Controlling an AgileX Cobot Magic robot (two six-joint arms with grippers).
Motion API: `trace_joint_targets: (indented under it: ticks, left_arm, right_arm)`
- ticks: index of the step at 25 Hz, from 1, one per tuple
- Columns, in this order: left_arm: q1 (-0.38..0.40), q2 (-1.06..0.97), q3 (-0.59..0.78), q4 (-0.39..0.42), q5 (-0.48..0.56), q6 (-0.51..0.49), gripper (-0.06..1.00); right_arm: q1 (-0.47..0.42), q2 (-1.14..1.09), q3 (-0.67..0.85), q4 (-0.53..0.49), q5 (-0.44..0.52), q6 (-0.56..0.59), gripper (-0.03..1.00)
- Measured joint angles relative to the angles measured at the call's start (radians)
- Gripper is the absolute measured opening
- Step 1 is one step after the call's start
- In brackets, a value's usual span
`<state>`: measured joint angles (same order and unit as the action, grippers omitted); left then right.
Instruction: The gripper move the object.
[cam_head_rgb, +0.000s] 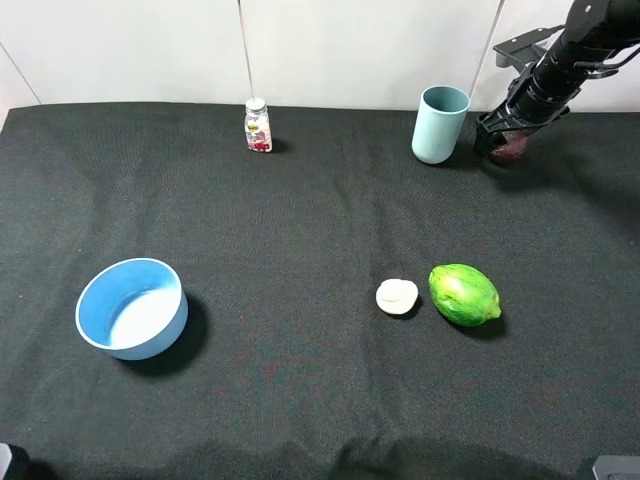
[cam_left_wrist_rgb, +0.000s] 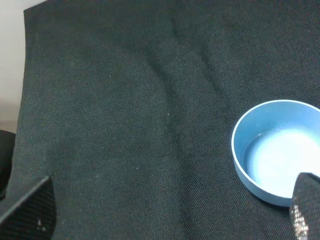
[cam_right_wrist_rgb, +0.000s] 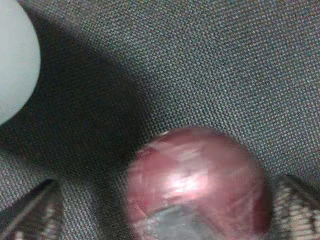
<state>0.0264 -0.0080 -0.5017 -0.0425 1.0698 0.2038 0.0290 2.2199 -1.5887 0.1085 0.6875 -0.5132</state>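
By the desk's far right corner, the gripper (cam_head_rgb: 503, 137) straddles the object (cam_right_wrist_rgb: 197, 185), jaws wide; probably light, slippery: pinch its middle.

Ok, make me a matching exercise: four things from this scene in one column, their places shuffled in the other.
1. blue bowl
2. cup
3. green fruit
4. red onion

A. between the fingers of the right gripper
B. front left in the high view, alone
C. right beside the cream piece
D. upright at the back, just left of the onion

Pairs: 1-B, 2-D, 3-C, 4-A
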Motion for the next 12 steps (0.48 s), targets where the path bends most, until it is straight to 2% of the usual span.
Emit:
trace_joint_targets:
  ticks: [12]
  left_arm:
    - [0.000,0.000,0.000,0.000,0.000,0.000,0.99]
  right_arm:
    - [0.000,0.000,0.000,0.000,-0.002,0.000,0.69]
